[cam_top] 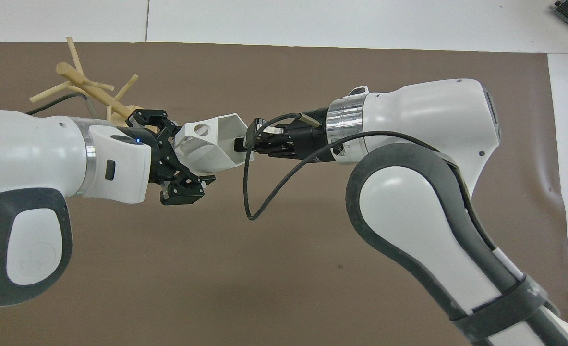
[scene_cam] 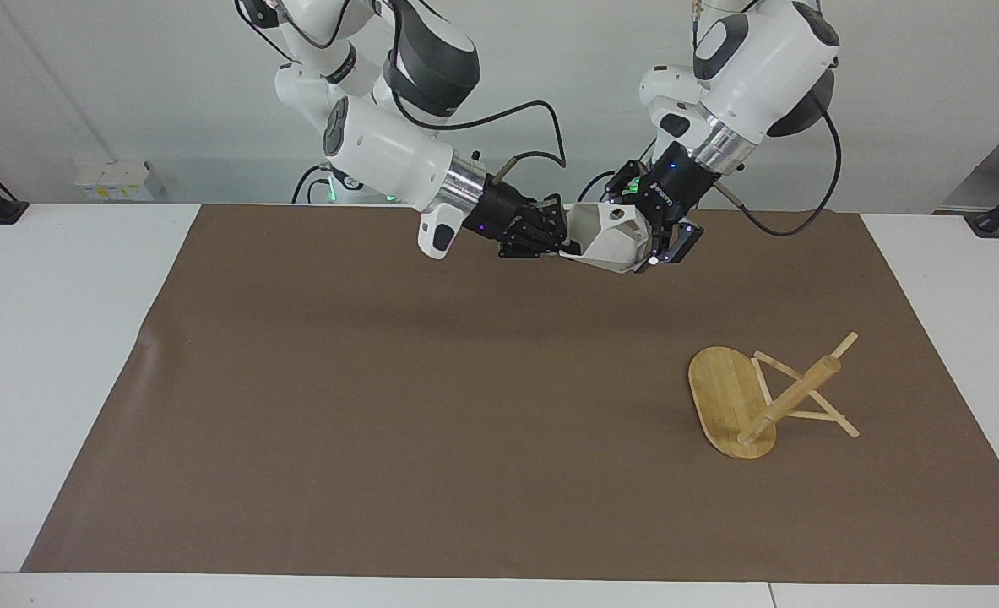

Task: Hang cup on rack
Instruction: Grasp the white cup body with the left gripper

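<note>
Fingers of the right gripper are closed on the rim of the cup, and they hold it in the air over the middle of the brown mat, about midway between the two arms. We see the cup lying on its side: its open mouth points toward the right arm and its narrow bottom toward the left arm, so the long axis runs along the robots' edge of the table. The fingers of the left gripper stand on both sides of the narrow end of the cup, fully open; we cannot tell if they already press on it. The handle with the round hole faces upward in the overhead view. The rack lies tipped over on the brown mat, toward the left arm's end of the table and farther from the robots than the cup. Its base stands on edge, and its post points toward that end. We judge this is a handover to the left arm, which is nearer to the rack. The rack probably must be stood upright before any peg can take the handle.
</note>
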Controlling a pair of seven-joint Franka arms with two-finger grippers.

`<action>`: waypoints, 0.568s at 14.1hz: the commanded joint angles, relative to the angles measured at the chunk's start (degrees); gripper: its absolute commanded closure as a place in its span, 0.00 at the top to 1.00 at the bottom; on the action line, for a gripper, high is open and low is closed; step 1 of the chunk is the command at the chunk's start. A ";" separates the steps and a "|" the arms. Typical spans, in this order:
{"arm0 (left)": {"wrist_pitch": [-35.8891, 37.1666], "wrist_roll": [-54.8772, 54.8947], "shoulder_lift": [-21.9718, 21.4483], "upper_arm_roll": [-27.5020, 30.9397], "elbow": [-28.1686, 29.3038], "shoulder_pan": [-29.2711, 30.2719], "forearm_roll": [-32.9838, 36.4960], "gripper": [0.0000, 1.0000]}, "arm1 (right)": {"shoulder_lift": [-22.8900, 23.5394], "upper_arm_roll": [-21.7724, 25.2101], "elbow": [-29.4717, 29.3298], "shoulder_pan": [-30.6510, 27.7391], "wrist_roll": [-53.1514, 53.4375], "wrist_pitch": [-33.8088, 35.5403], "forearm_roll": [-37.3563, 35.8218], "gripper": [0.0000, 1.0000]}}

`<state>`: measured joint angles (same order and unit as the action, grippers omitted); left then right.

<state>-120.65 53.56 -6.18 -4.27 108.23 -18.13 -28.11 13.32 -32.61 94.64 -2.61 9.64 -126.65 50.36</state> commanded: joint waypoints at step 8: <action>-0.73 0.58 -0.32 0.31 0.84 -0.24 0.34 0.00 | -0.05 -0.96 -0.51 -0.64 -0.68 0.62 1.05 0.00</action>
<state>-120.56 54.60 -6.20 -4.27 108.29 -18.16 -27.81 13.38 -32.51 94.64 -2.67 9.64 -126.44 50.32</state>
